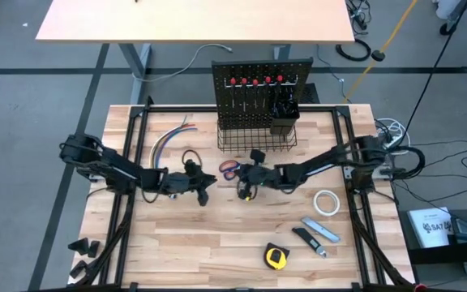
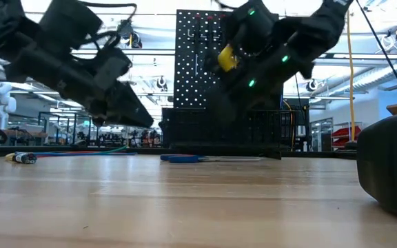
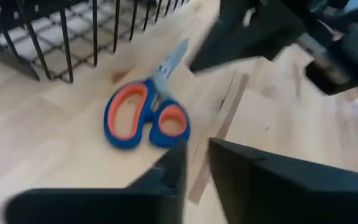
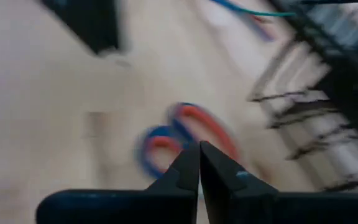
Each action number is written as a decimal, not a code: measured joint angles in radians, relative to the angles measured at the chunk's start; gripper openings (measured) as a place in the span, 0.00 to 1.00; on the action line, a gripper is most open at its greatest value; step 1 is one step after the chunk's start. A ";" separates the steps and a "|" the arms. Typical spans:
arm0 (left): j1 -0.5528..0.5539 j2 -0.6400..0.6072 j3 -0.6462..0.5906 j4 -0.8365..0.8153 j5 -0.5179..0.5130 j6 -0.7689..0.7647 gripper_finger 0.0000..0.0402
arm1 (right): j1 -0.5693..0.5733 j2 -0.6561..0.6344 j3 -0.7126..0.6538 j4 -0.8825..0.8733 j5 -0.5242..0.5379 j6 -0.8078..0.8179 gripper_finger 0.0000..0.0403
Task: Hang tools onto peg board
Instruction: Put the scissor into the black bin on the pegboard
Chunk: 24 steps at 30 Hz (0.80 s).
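The wooden table (image 1: 217, 251) is the largest surface; its near half is mostly bare, with open room at the front left. At the back edge stands the peg board (image 1: 258, 93), screwdrivers (image 1: 254, 83) hung along its top row, the wire basket (image 1: 256, 139) at its foot. The coloured wires (image 1: 169, 136) lie left of the basket. Toward the right edge lie the white tape roll (image 1: 325, 202), the utility knife (image 1: 320, 231) and, nearer the front, the yellow tape measure (image 1: 276, 257).

Both arms reach inward and meet mid-table. Between them, just in front of the basket, the scissors (image 3: 146, 111) lie flat on the wood, blades pointing to the right.

The left gripper (image 3: 194, 163) hovers beside the scissors' handles, fingers narrowly parted, holding nothing. The right gripper (image 4: 199, 163) hangs over the handles from the other side, fingers clenched together, empty.
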 joint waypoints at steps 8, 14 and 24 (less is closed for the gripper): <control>0.001 0.003 0.026 -0.059 0.010 -0.001 0.02 | -0.005 0.114 0.128 -0.083 0.152 -0.052 0.00; 0.000 0.003 0.026 -0.054 0.013 -0.006 0.01 | -0.048 0.138 0.151 -0.110 0.117 -0.032 0.00; 0.000 0.003 0.026 -0.055 0.014 -0.006 0.00 | -0.069 0.138 0.150 -0.154 0.101 -0.002 0.00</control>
